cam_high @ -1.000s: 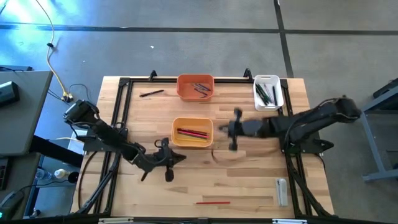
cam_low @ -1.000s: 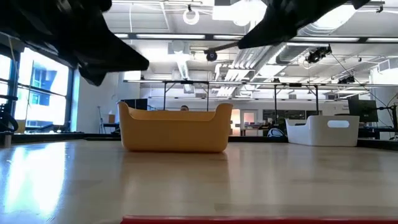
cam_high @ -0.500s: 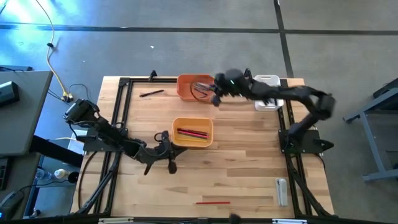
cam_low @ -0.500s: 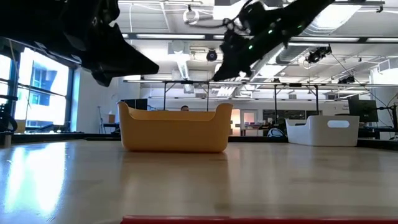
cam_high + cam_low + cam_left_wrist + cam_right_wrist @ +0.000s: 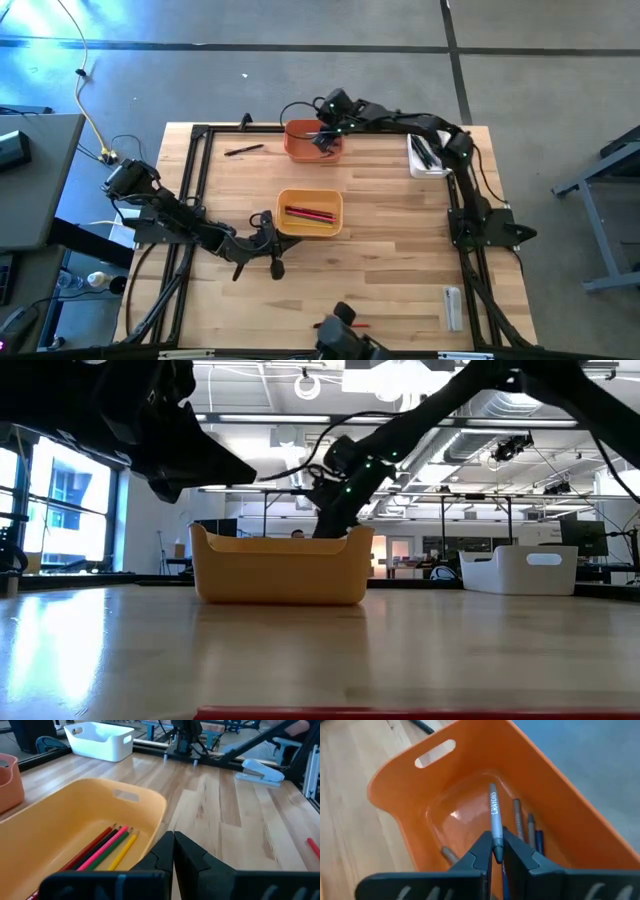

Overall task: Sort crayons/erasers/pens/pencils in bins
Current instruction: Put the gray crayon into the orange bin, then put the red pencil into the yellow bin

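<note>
My right gripper (image 5: pixel 324 137) hangs over the orange bin (image 5: pixel 313 141) at the far edge, shut on a grey crayon (image 5: pixel 494 815). Several grey and dark sticks lie on that bin's floor. The yellow-orange bin (image 5: pixel 309 212) at mid-table holds red, pink and yellow pencils (image 5: pixel 107 847). My left gripper (image 5: pixel 271 246) is shut and empty beside that bin's near left corner. The white bin (image 5: pixel 430 152) at the far right holds dark sticks. A black pen (image 5: pixel 243 150) lies at the far left. A red pencil (image 5: pixel 352 325) lies by the near edge. My right gripper pinches the grey crayon's near end (image 5: pixel 496 849) between its two fingertips. The fingers slant down toward the table's left, and the crayon runs on ahead of them in the same line. It is lifted, its free end (image 5: pixel 492 786) pointing into the orange bin.
A grey stapler (image 5: pixel 453 306) lies near the right front corner. A black frame (image 5: pixel 192 190) runs along the table's edges. A dark shape (image 5: pixel 340 335) shows at the near edge, beside the red pencil. Bare wood lies between the yellow-orange bin and the white bin.
My right gripper has swung fast from mid-table, right of the yellow-orange bin, toward the far edge and the left. It now stands over the orange bin, lower and tipped further down. A dark shape has come in at the near edge.
</note>
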Robot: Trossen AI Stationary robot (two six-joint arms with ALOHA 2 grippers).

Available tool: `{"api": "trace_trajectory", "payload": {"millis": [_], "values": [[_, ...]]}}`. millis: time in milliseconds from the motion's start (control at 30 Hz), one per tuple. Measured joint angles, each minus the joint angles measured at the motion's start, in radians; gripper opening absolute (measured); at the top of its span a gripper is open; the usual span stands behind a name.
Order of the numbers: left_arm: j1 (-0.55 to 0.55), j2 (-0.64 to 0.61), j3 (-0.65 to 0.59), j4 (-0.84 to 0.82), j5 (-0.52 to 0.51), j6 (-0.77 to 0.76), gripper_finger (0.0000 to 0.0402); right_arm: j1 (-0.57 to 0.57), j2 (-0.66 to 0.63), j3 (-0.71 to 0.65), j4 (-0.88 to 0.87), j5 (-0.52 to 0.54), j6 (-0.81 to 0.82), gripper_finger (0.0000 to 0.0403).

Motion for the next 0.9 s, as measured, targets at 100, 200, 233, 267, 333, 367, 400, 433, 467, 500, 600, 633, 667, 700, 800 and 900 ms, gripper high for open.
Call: {"api": "trace_trajectory", "payload": {"millis": [100, 200, 233, 267, 333, 367, 400, 433, 467, 500, 600, 633, 667, 700, 800, 900], "values": [[0.000, 0.000, 0.000, 0.006, 0.001, 0.000, 0.0000, 0.000, 0.046, 0.052, -0.020, 0.000, 0.019, 0.0018], [0.000, 0.000, 0.000, 0.007, 0.003, -0.008, 0.0000, 0.000, 0.077, 0.074, -0.020, 0.000, 0.026, 0.0018], [0.000, 0.000, 0.000, 0.007, 0.008, -0.009, 0.0000, 0.000, 0.082, 0.075, -0.020, 0.001, 0.026, 0.0018], [0.000, 0.000, 0.000, 0.007, 0.014, -0.010, 0.0000, 0.000, 0.086, 0.075, -0.020, 0.005, 0.026, 0.0018], [0.000, 0.000, 0.000, 0.007, 0.018, -0.011, 0.0000, 0.000, 0.087, 0.075, -0.024, 0.017, 0.021, 0.0018], [-0.001, 0.000, 0.000, 0.007, 0.018, -0.011, 0.0000, 0.000, 0.086, 0.070, -0.019, 0.031, 0.020, 0.0018], [-0.001, 0.000, 0.000, 0.006, 0.019, -0.012, 0.0000, 0.000, 0.086, 0.068, -0.023, 0.037, 0.019, 0.0018], [-0.001, 0.000, 0.000, 0.007, 0.019, -0.012, 0.0000, -0.002, 0.086, 0.067, -0.034, 0.038, 0.019, 0.0019], [0.000, 0.000, 0.000, 0.007, 0.019, -0.012, 0.0000, -0.002, 0.086, 0.067, -0.044, 0.039, 0.018, 0.0022], [0.000, 0.000, 0.000, 0.007, 0.019, -0.012, 0.0000, -0.002, 0.086, 0.067, -0.047, 0.040, 0.017, 0.0026], [0.000, 0.000, 0.000, 0.007, 0.019, -0.011, 0.0000, -0.002, 0.086, 0.067, -0.049, 0.041, 0.007, 0.0049], [0.000, 0.000, 0.000, 0.006, 0.019, -0.011, 0.0000, -0.002, 0.086, 0.067, -0.051, 0.041, 0.008, 0.0060], [0.000, 0.000, 0.000, 0.007, 0.019, -0.011, 0.0000, -0.002, 0.086, 0.067, -0.054, 0.041, 0.010, 0.0070], [0.000, 0.000, 0.000, 0.007, 0.019, -0.011, 0.0000, -0.002, 0.086, 0.069, -0.057, 0.041, 0.016, 0.0081], [0.000, 0.000, 0.000, 0.007, 0.015, -0.008, 0.0000, -0.002, 0.085, 0.092, -0.082, 0.039, 0.018, 0.0107], [0.000, 0.000, 0.000, 0.007, 0.011, -0.008, 0.0000, -0.002, 0.063, 0.127, -0.154, 0.009, -0.007, 0.0115]]}}
